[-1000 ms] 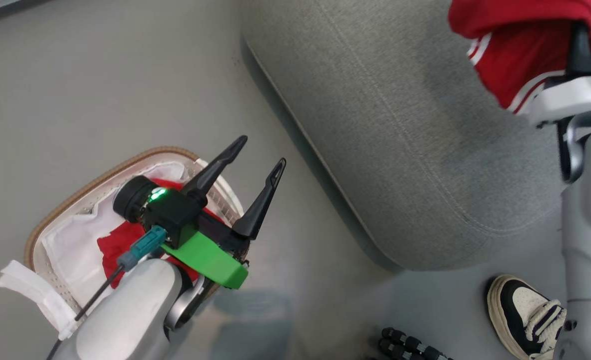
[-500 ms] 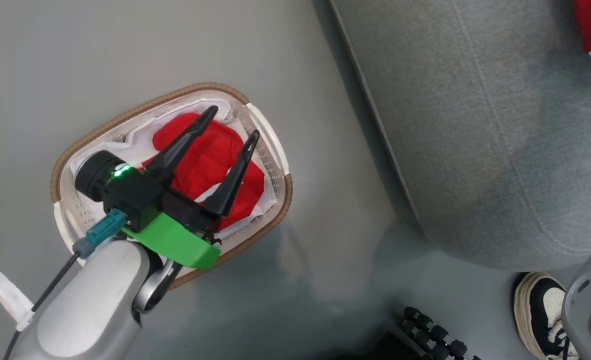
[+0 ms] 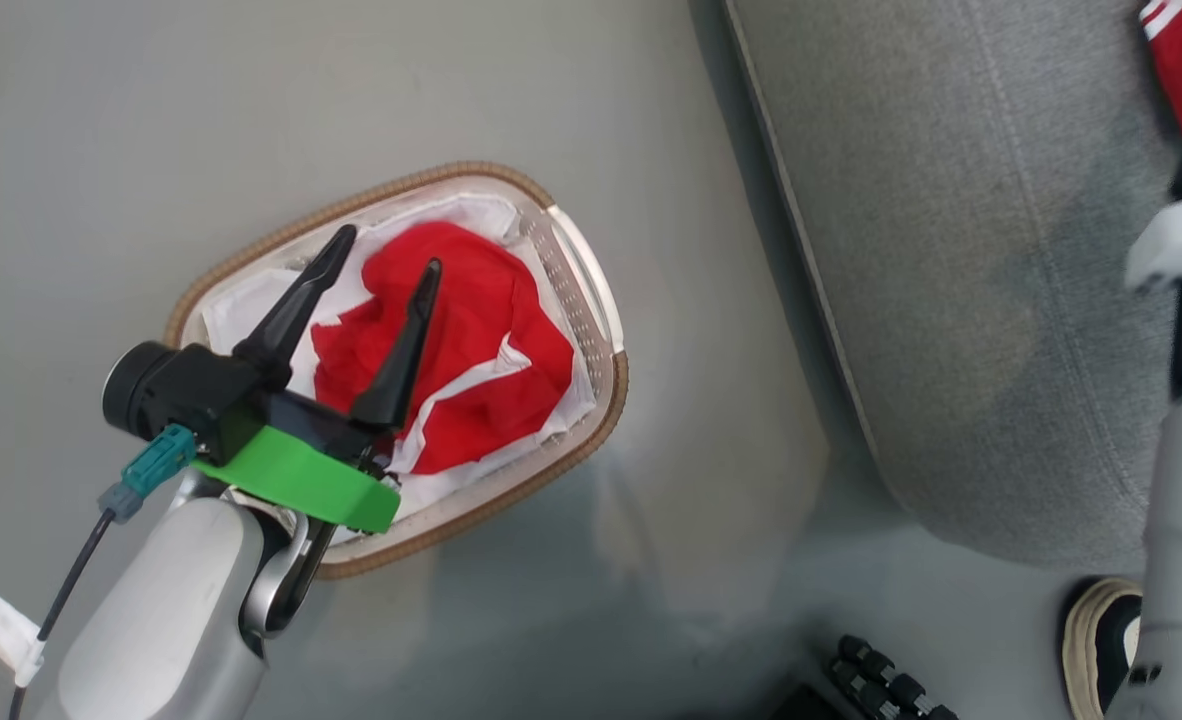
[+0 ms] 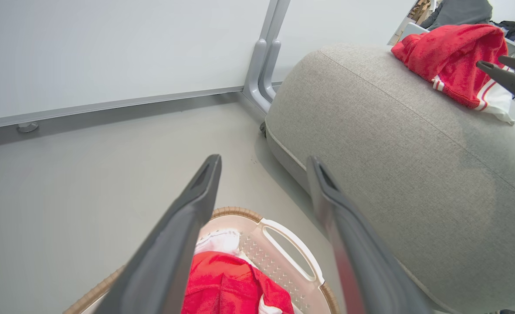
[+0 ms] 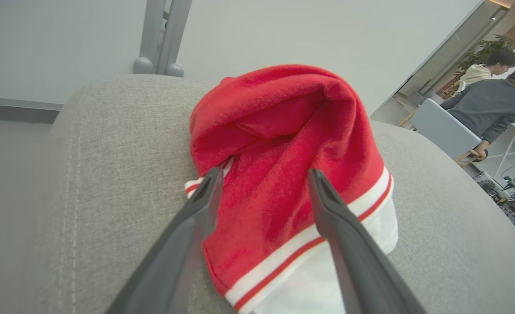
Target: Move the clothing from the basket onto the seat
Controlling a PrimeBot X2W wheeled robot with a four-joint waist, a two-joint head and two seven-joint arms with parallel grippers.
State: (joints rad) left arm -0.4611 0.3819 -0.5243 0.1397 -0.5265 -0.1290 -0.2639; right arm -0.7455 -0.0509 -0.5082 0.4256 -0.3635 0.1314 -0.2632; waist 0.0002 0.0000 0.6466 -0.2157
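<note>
Halfway: one piece delivered, one to fetch
Right pincer stands released, straddling the soft red white-striped garment heaped mid-frame on the grey woven sofa cushion; pulling back could snag that loose fold and drag it off the rounded edge; left pincer gapes empty over crumpled red clothing in the oval perforated white basket, centre-left; its thin white liner might lift too.

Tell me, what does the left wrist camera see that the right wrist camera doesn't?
Left wrist view: the oval white perforated plastic basket with a brown woven rim, red fabric clothing inside, under the open left gripper. Right wrist view: a leafy green plant far behind. Both: the big grey fabric seat cushion with a red, white-striped garment lying on it.
</note>
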